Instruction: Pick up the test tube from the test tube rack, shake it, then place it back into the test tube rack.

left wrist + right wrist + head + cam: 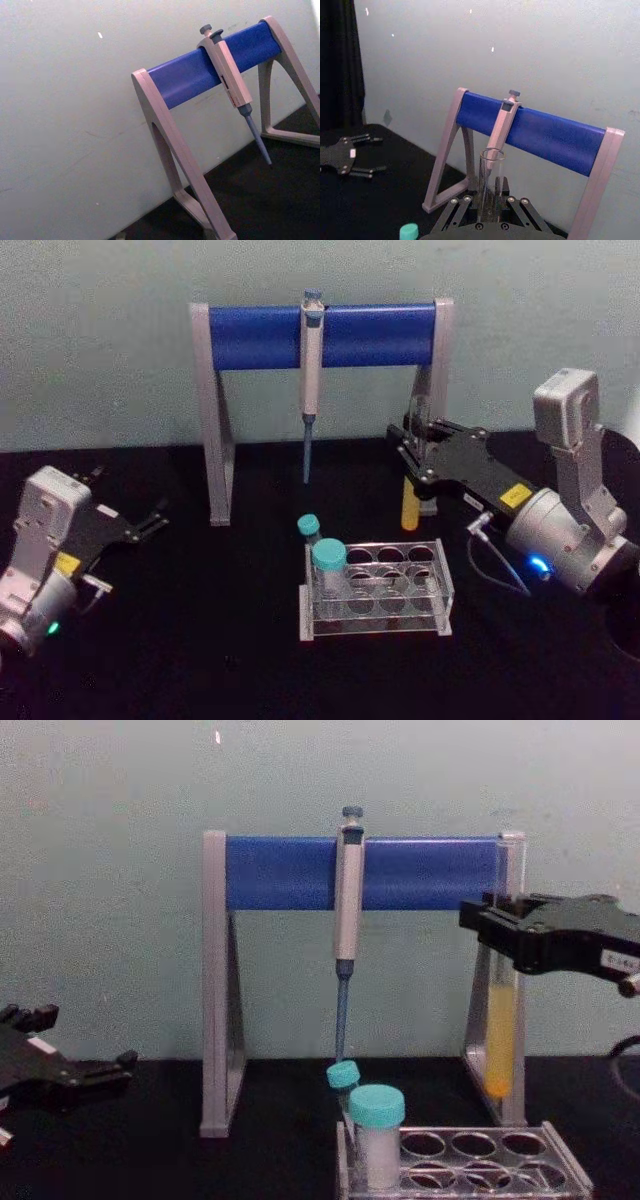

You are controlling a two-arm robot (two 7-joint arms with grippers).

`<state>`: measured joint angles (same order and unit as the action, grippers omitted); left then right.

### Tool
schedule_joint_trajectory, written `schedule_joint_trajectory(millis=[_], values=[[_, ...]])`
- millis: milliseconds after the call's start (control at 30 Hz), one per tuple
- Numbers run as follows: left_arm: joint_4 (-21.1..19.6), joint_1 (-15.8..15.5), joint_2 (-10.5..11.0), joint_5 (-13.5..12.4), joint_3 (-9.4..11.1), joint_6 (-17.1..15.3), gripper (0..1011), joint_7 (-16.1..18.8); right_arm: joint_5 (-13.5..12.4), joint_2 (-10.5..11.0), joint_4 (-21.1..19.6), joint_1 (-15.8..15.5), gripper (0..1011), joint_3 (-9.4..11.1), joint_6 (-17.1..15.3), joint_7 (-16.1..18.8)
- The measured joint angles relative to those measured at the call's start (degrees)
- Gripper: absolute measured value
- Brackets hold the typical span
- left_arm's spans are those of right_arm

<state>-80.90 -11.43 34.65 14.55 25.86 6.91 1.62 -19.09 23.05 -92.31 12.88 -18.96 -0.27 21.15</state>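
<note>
My right gripper [497, 930] is shut on the test tube [499, 1020], holding it upright in the air behind and above the test tube rack [470, 1165]. Yellow liquid fills the tube's lower part [410, 510]. In the right wrist view the tube's open rim [491, 172] rises between the fingers [462, 207]. The clear rack [376, 590] sits on the black table in front of the robot. My left gripper [150, 520] rests open low at the left, away from the rack, also seen as the left gripper [70, 1065] in the chest view.
Two teal-capped tubes [328, 565] stand at the rack's left end. Behind the rack stands a grey-and-blue pipette stand [320, 335] with a grey pipette [311, 380] hanging from its bar, close to the held tube. A pale wall backs the table.
</note>
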Motion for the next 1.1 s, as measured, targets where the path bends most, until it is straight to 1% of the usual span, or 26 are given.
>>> schedule_joint_trajectory(millis=[167, 267, 300, 400, 433, 500, 633, 733, 833, 967, 1100], values=[[0.0, 0.0, 0.0, 0.0, 0.0, 0.0, 1001, 0.0, -0.3, 1.5, -2.8, -1.9, 235, 0.7, -1.1, 0.9], [0.0, 0.0, 0.0, 0.0, 0.0, 0.0, 1001, 0.0, -1.7, 2.3, -4.4, -3.2, 235, 1.0, -2.1, 1.8], [0.0, 0.0, 0.0, 0.0, 0.0, 0.0, 1001, 0.0, -2.5, 2.6, -5.0, -3.8, 235, 1.1, -2.6, 2.4], [0.0, 0.0, 0.0, 0.0, 0.0, 0.0, 1001, 0.0, -3.7, 2.7, -5.5, -4.2, 235, 1.0, -3.1, 3.0], [0.0, 0.0, 0.0, 0.0, 0.0, 0.0, 1001, 0.0, -4.6, 2.8, -5.7, -4.4, 235, 0.8, -3.4, 3.5], [0.0, 0.0, 0.0, 0.0, 0.0, 0.0, 1001, 0.0, -5.5, 2.7, -5.8, -4.4, 235, 0.5, -3.6, 4.0], [0.0, 0.0, 0.0, 0.0, 0.0, 0.0, 1001, 0.0, -7.7, 2.0, -5.2, -3.4, 235, -0.8, -3.8, 5.0], [0.0, 0.0, 0.0, 0.0, 0.0, 0.0, 1001, 0.0, -8.7, 1.1, -4.2, -2.3, 235, -1.5, -3.3, 5.3], [0.0, 0.0, 0.0, 0.0, 0.0, 0.0, 1001, 0.0, -9.2, 0.3, -3.1, -1.4, 235, -2.1, -2.6, 5.3], [0.0, 0.0, 0.0, 0.0, 0.0, 0.0, 1001, 0.0, -9.5, -1.1, -0.8, 0.5, 235, -3.0, -1.2, 4.8], [0.0, 0.0, 0.0, 0.0, 0.0, 0.0, 1001, 0.0, -9.5, -2.1, 1.3, 2.0, 235, -3.2, -0.1, 3.9]])
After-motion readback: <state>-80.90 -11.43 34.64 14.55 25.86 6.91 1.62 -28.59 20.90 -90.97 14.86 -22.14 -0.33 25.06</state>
